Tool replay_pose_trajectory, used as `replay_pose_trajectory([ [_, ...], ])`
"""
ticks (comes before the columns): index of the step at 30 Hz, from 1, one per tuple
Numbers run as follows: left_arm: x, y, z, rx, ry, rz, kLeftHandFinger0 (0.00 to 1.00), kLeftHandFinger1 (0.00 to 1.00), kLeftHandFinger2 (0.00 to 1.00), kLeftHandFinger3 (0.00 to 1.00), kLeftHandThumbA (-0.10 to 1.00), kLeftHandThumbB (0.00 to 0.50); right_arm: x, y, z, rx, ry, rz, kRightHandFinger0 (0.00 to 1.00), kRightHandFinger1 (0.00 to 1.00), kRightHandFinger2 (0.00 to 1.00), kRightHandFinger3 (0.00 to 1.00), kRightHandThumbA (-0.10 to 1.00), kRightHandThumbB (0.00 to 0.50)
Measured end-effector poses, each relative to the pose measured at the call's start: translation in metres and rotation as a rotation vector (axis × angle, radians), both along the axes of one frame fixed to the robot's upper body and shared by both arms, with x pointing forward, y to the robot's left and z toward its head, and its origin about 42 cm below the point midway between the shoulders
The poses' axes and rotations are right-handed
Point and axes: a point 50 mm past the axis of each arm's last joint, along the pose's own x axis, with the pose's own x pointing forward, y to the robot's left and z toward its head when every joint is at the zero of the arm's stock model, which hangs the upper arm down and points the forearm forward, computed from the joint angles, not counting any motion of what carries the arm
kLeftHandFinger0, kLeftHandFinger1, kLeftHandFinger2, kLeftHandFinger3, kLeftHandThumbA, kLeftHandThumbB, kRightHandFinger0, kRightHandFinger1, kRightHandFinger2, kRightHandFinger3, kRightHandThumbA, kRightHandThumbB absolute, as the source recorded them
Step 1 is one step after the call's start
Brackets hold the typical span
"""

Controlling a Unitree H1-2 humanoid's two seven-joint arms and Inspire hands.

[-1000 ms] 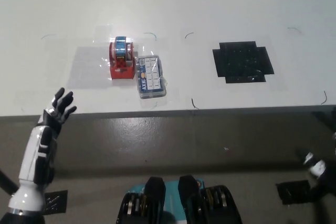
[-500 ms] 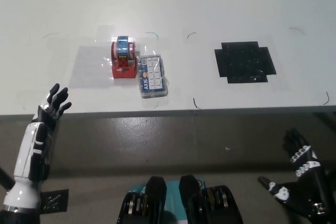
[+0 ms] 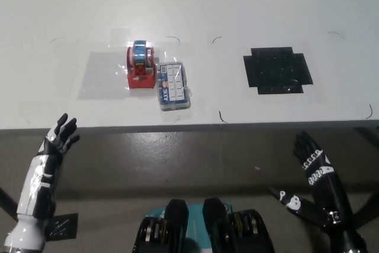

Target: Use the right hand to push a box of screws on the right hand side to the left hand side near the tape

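Note:
The clear box of screws (image 3: 172,86) with a blue label lies on the white table (image 3: 237,4), touching the right side of the red tape dispenser (image 3: 141,68) with its blue roll. My black right hand (image 3: 314,167) hangs below the table's front edge at the lower right, open, fingers close together, far from the box. At the lower left my white left hand (image 3: 54,146) rests in front of the table edge, open and holding nothing.
A black cross-shaped mat (image 3: 277,70) lies on the table's right part. A clear film patch (image 3: 100,75) sits left of the dispenser. The table's front edge (image 3: 195,126) runs across the middle, with grey floor below it.
My right hand has moved sideways and down into view at the lower right, fingers close together. The left hand has sunk lower and back from the table edge. Box and dispenser have not moved.

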Motion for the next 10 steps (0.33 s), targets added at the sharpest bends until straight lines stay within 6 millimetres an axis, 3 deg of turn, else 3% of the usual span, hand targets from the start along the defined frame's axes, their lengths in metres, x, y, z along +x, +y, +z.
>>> replay_pose_trajectory([
  [1, -0.001, 0.0, -0.001, 0.0, 0.003, 0.0, 1.0, 1.0, 1.0, 1.0, 1.0, 0.061, 0.002, 0.0, 0.001, -0.001, -0.004, 0.001, 1.0, 1.0, 1.0, 1.0, 1.0, 0.251],
  [4, -0.002, 0.0, -0.007, 0.006, 0.027, 0.0, 1.0, 1.0, 1.0, 1.0, 1.0, 0.011, 0.004, 0.001, 0.003, -0.003, -0.011, 0.005, 1.0, 1.0, 1.0, 1.0, 1.0, 0.25],
  [10, -0.004, 0.001, -0.023, 0.015, 0.088, 0.002, 1.0, 1.0, 1.0, 1.0, 1.0, 0.068, 0.005, 0.001, 0.005, -0.002, -0.016, 0.004, 1.0, 1.0, 1.0, 1.0, 1.0, 0.244],
])
